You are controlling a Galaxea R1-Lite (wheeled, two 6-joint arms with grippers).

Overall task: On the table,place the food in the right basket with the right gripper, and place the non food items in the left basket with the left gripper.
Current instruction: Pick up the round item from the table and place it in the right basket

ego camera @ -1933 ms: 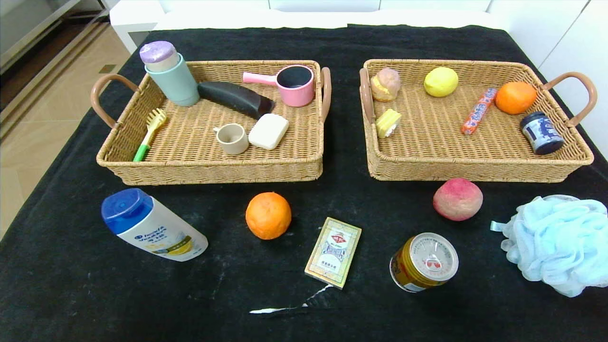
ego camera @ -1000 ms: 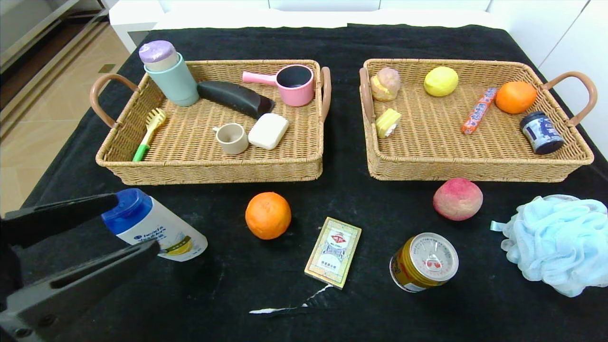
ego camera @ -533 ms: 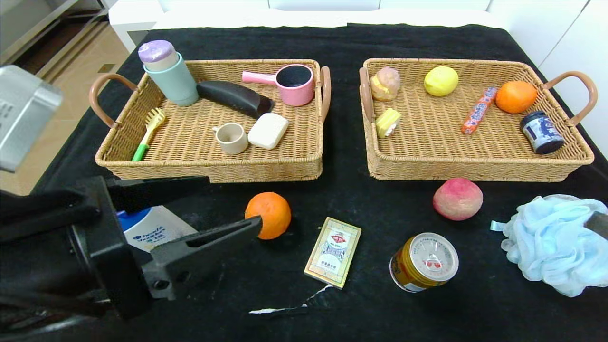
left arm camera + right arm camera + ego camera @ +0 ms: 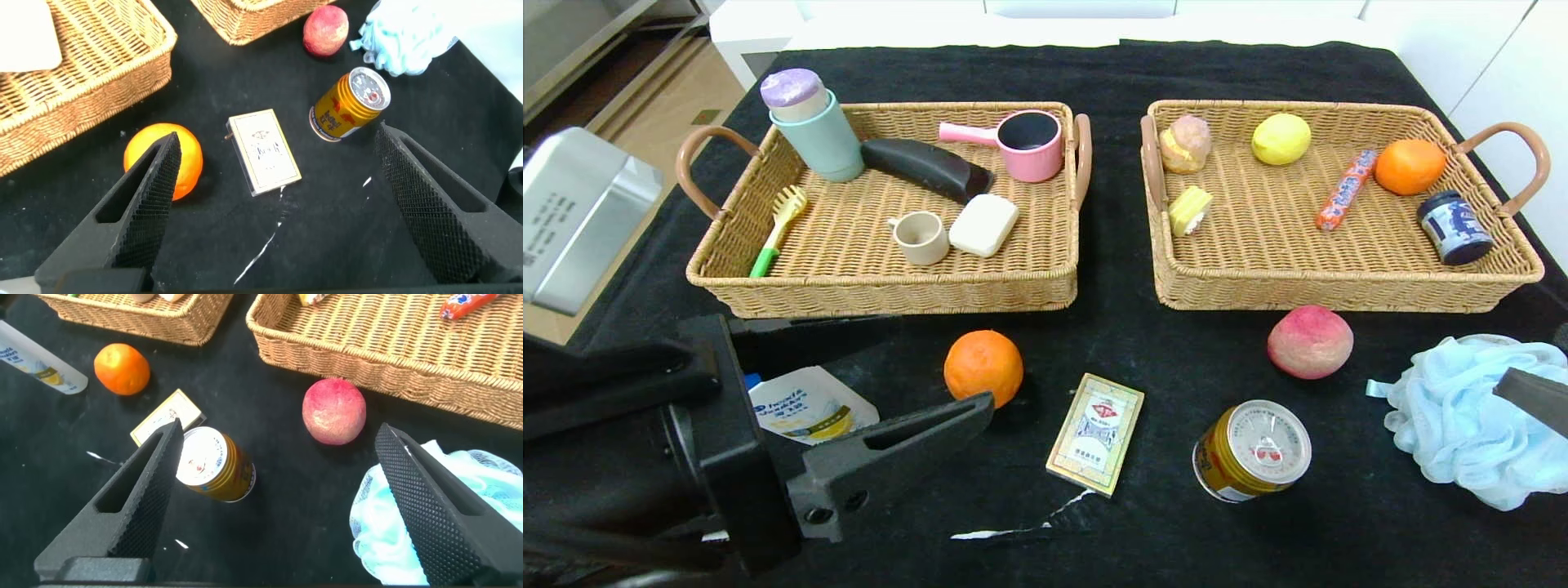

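On the black-clothed table (image 4: pixel 1258 539) lie a white shampoo bottle (image 4: pixel 809 412), an orange (image 4: pixel 983 366), a cream-green card box (image 4: pixel 1096 433), a gold can (image 4: pixel 1252 450), a peach (image 4: pixel 1309 341) and a pale-blue pouf (image 4: pixel 1462 416). My left gripper (image 4: pixel 939 361) hovers open above the bottle, hiding its cap; its wrist view shows the open left gripper (image 4: pixel 278 139) over the card box (image 4: pixel 263 152). My right gripper (image 4: pixel 278 431) hangs open and empty between the can (image 4: pixel 214 464) and the pouf (image 4: pixel 425 514). Both wicker baskets, left (image 4: pixel 882 292) and right (image 4: pixel 1339 297), stand behind.
The left basket holds a mint cup (image 4: pixel 821 135), a pink pot (image 4: pixel 1029 145), a cream cup (image 4: pixel 920 238) and a soap bar (image 4: pixel 984 225). The right one holds a lemon (image 4: pixel 1281 139), another orange (image 4: pixel 1408 167) and a dark jar (image 4: pixel 1453 227). A white tear (image 4: pixel 1013 531) marks the cloth.
My left arm has come in from the lower left and moved right over the shampoo bottle, covering its blue cap. A right finger has appeared at the right edge over the pouf.
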